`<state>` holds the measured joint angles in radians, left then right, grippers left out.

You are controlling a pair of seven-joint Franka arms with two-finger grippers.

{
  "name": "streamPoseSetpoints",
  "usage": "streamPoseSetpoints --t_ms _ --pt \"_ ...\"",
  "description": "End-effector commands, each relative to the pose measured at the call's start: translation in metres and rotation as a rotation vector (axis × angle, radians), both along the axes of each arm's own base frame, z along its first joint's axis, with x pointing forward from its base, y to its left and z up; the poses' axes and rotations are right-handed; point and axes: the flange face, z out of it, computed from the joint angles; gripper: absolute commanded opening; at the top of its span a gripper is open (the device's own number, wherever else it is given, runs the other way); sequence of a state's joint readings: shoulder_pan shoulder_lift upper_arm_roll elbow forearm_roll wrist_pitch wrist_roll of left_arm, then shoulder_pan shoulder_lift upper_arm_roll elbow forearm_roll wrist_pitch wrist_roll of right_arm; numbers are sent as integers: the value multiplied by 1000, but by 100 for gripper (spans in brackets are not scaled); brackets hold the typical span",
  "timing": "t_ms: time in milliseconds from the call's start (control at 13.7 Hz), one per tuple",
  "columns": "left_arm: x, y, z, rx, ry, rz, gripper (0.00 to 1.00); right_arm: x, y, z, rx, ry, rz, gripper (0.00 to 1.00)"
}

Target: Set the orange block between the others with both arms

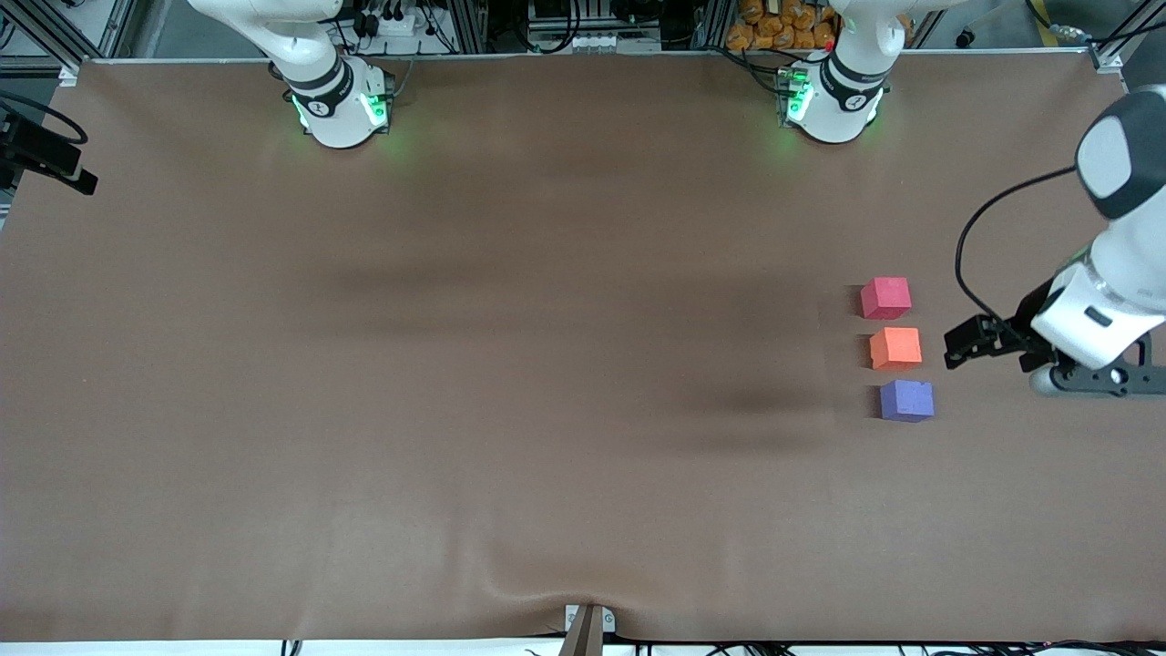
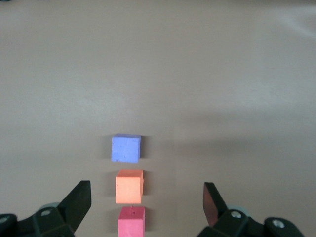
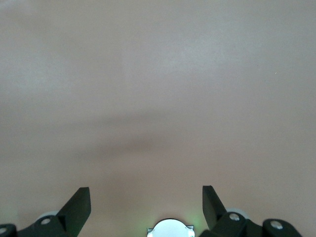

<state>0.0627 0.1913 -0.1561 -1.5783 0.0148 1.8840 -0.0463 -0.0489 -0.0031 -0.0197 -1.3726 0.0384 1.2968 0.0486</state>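
Left jaws: spread wide and empty in the left wrist view; nothing is held between them.
Left gripper (image 2: 145,200): hung over the desk at the left arm's end, just beside the row of cubes; the row is seen ahead of it.
Right jaws: spread wide and empty in the right wrist view.
Right gripper (image 3: 145,200): held over bare desk above its own green-lit base; this arm is judged to be waiting.
Orange block (image 1: 894,348): set on the desk (image 1: 510,383) between the red cube (image 1: 885,298) and the purple cube (image 1: 906,400), with small gaps to each; the red cube lies farther from the front camera, the purple nearer.
Done: the placing is judged complete, since the block sits in the middle of a straight row and is released.
Left: only the clearing away of the left arm, at most.
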Motion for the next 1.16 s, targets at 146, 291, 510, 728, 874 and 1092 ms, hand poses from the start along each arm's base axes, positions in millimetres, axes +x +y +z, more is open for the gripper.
streamPoseSetpoints --t_ms 146,291,510,728,874,1092 --pt "-53 -14 68 16 29 39 100 -5 1 7 6 -5 -11 100" --pt "-72 -12 89 26 38 41 100 -5 1 7 6 -5 -11 100" --pt "-84 -10 106 35 29 43 100 -5 3 7 6 -5 -8 100" --pt "-92 -4 115 33 30 66 100 -5 3 7 6 -5 -8 100" --pt "-89 -4 109 34 40 69 100 -5 3 7 6 -5 -8 100" --pt "-89 -2 111 35 36 88 100 -5 3 7 6 -5 -8 100"
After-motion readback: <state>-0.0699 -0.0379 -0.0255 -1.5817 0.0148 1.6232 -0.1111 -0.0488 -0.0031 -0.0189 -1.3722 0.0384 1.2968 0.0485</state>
